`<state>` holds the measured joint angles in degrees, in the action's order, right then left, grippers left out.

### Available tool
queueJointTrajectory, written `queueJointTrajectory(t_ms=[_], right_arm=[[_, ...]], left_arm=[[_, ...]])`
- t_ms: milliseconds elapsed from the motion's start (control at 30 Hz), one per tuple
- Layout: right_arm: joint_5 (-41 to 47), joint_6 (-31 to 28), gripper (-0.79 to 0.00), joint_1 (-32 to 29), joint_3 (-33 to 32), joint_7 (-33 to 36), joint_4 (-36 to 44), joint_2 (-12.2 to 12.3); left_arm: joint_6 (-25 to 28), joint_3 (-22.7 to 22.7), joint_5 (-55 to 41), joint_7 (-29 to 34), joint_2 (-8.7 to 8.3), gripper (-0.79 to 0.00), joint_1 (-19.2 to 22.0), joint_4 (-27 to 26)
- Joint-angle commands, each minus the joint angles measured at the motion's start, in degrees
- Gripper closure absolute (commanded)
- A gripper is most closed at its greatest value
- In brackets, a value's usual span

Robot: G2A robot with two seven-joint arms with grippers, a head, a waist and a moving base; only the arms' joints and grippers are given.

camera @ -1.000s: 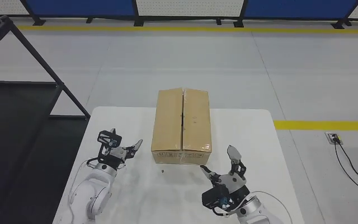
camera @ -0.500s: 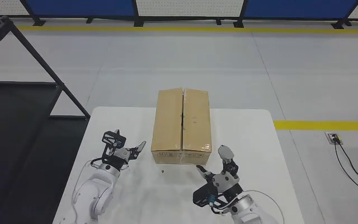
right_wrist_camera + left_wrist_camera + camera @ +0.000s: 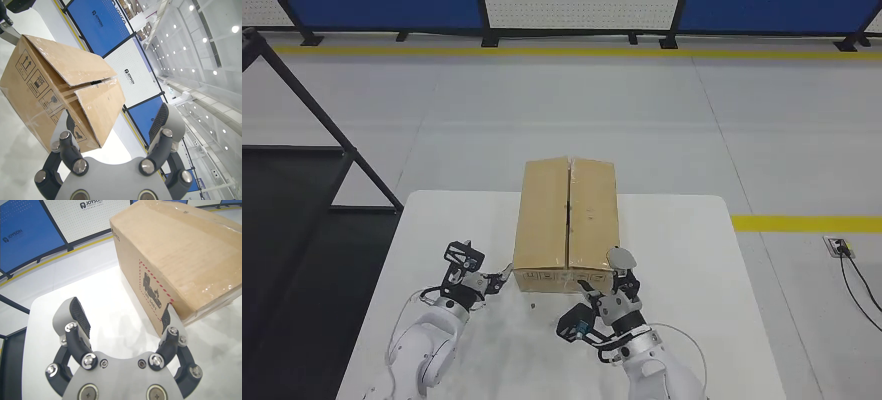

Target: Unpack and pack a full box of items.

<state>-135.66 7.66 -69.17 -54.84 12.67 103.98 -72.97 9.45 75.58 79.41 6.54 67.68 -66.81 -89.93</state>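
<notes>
A brown cardboard box [image 3: 568, 215] sits on a white table [image 3: 692, 260]. Its long side runs away from the robot and its near end faces it.

Your left gripper [image 3: 487, 268] hangs low just beside the box's near-left corner, jaws spread wide and holding nothing. In the left wrist view, one fingertip [image 3: 166, 313] is against the side wall or just off it, by a red-dashed label; I cannot tell which. Your right gripper [image 3: 604, 278] is at the near-right corner, also spread wide and empty. One of its fingers is low in front of the end face and the other is raised near the top edge.

The step in hand looks like opening the box. The two top flaps [image 3: 71, 62] meet along a centre seam and seem loose. The right wrist view shows one edge lifted above the other, with a dark gap between them.

To do this well, slip a finger under a flap's free edge at the near end of the seam, not at the corner. Fold that flap outward over its long side. Steady the box with your other gripper, since it may slide on the smooth table. Glossy tape along the edges could make the fingers slip.

The task calls the box full, but the gap is too narrow and dark to show what is inside. A small dark speck [image 3: 532, 305] lies on the table just in front of the box.
</notes>
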Motion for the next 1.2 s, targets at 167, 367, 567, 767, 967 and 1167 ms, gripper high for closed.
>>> queueJointTrajectory(t_ms=[167, 367, 567, 767, 967, 1167], right_arm=[[-0.3, -0.4, -0.785, 0.1, 0.0, 0.6, -0.2, 0.0], [-2.4, 1.3, -0.785, 0.6, 0.0, 2.1, -1.0, -0.6], [-5.6, 1.6, -0.785, 2.7, 0.8, 5.2, -2.9, -1.6], [-7.9, 1.1, -0.785, 4.2, 1.5, 7.5, -4.5, -2.5], [-9.2, 1.2, -0.785, 4.8, 1.7, 8.4, -5.8, -3.2], [-10.3, 1.5, -0.785, 5.3, 1.3, 9.8, -6.9, -3.9]], left_arm=[[1.1, -0.7, -0.2, -0.4, 0.18, -0.785, -0.2, 0.2], [2.5, -1.6, 0.4, -0.2, 0.33, -0.785, 0.5, 0.3], [3.4, -2.5, 0.6, -0.1, 0.51, -0.785, 1.1, 0.4], [3.9, -3.4, 0.4, -0.2, 0.76, -0.785, 1.6, 0.7], [4.2, -4.3, 0.2, -0.4, 1.04, -0.785, 2.2, 0.9], [4.5, -5.4, 0.5, -0.2, 1.32, -0.785, 3.0, 1.2]])
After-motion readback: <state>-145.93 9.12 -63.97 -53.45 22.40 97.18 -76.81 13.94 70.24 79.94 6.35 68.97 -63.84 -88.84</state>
